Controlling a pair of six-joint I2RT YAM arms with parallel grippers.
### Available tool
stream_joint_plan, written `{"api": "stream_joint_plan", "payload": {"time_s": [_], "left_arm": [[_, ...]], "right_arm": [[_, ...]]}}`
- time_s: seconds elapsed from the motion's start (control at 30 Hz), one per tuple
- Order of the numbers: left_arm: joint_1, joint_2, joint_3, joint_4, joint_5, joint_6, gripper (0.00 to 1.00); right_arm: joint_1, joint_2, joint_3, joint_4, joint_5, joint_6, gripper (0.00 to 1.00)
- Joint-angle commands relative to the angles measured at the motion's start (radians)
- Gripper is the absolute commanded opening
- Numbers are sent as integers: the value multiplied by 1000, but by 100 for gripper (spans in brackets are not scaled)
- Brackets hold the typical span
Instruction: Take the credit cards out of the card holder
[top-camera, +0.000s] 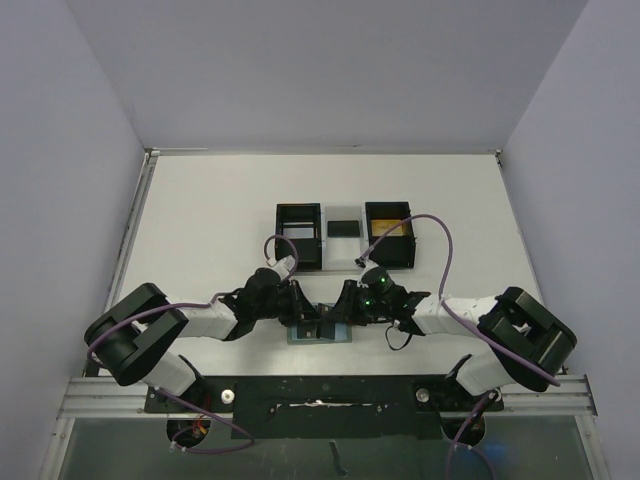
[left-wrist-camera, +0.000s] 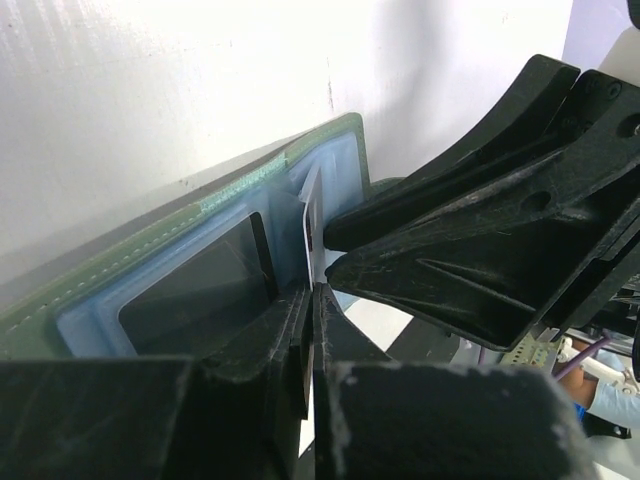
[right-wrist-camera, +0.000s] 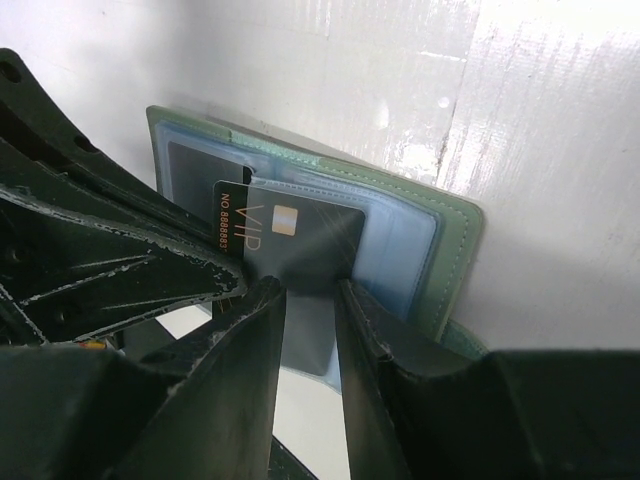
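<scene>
The teal-grey card holder (top-camera: 320, 337) lies open on the table between both arms, its pale blue pockets (right-wrist-camera: 405, 250) showing. A black card marked VIP (right-wrist-camera: 300, 235) sticks partway out of a pocket at a tilt. My left gripper (left-wrist-camera: 312, 300) is shut on that card's edge, which I see edge-on (left-wrist-camera: 312, 215); in the top view it (top-camera: 300, 313) is at the holder's middle. My right gripper (right-wrist-camera: 308, 295) is open by a narrow gap, its fingertips (right-wrist-camera: 262, 300) down on the holder astride the card. The other pocket (left-wrist-camera: 195, 290) looks dark inside.
Two black square boxes stand at the back: the left one (top-camera: 299, 235), and the right one (top-camera: 389, 234) with something gold-orange inside. A black card (top-camera: 343, 228) lies on a pale strip between them. White walls enclose the table.
</scene>
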Motion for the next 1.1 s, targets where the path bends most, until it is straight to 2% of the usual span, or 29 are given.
{"api": "stream_joint_plan", "payload": {"time_s": [0.0,0.4,0.57,0.7,0.9,1.07], "left_arm": [[1,-53,-3,45,3,7,0],[23,-120,8,-83,-15,58,0],[25,-115,8,-82,-14,60,0],[27,-121,7,-79,-15,58,0],[27,-121,10,-80,-9,56,0],[27,-111,10,-72,1,57,0]], "right_arm": [[2,12,-3,-163,93,-34,30],[-11,-56,65,-291,142,-99,29],[-8,-111,124,-307,81,-135,30],[8,-148,148,-251,22,-140,35],[29,-59,183,-199,-1,-99,37],[59,8,210,-143,-23,-81,42]]}}
